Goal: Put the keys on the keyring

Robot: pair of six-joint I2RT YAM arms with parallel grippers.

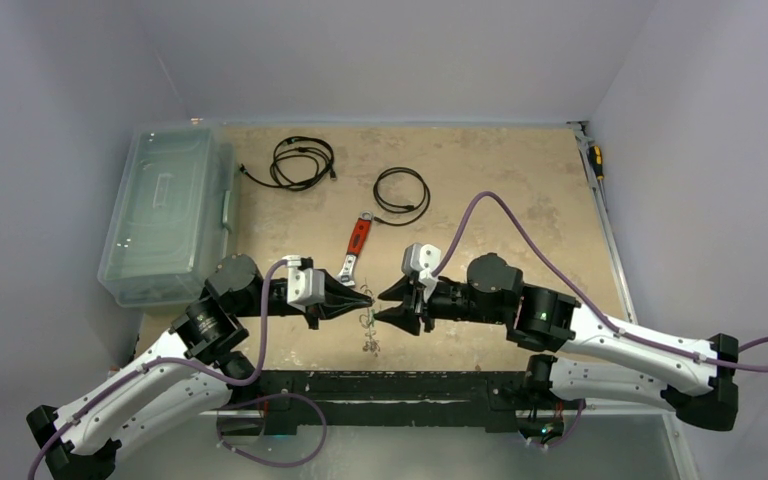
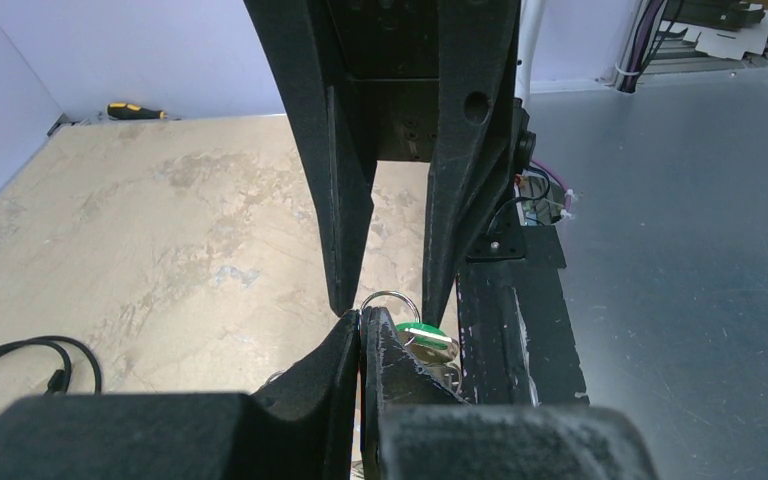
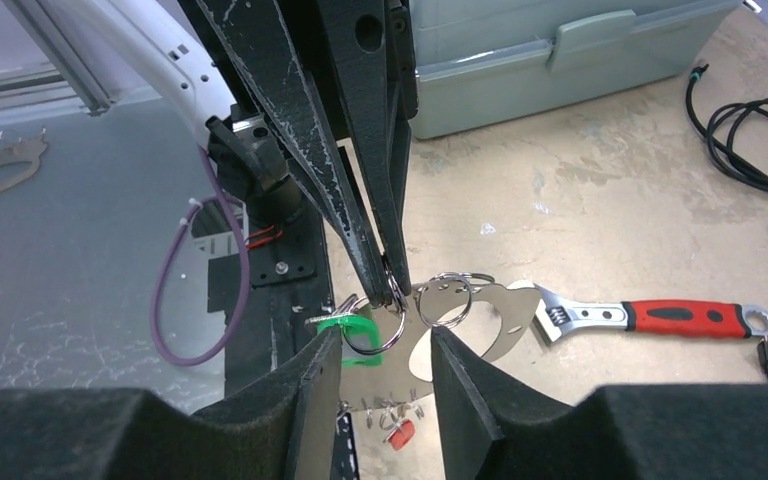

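My left gripper (image 1: 368, 299) is shut, with its fingertips (image 2: 362, 322) pinching a small silver split ring (image 3: 385, 318) that carries the green-headed key (image 3: 353, 330). The ring and green key (image 2: 421, 336) also show in the left wrist view. The keyring (image 3: 495, 318), a silvery oval loop, hangs just behind with a second split ring (image 3: 450, 298), small silver keys and the red-headed key (image 3: 398, 433) dangling below. My right gripper (image 3: 385, 350) is open and empty, its fingers either side of the ring and green key, facing the left gripper (image 1: 381, 304). The bunch hangs between both (image 1: 368, 335).
The red-handled adjustable wrench (image 1: 357, 245) lies just behind the grippers, also in the right wrist view (image 3: 660, 318). Two black coiled cables (image 1: 302, 160) (image 1: 402, 195) lie further back. A clear plastic box (image 1: 165, 215) stands at the left. A screwdriver (image 1: 596, 160) lies at the far right edge.
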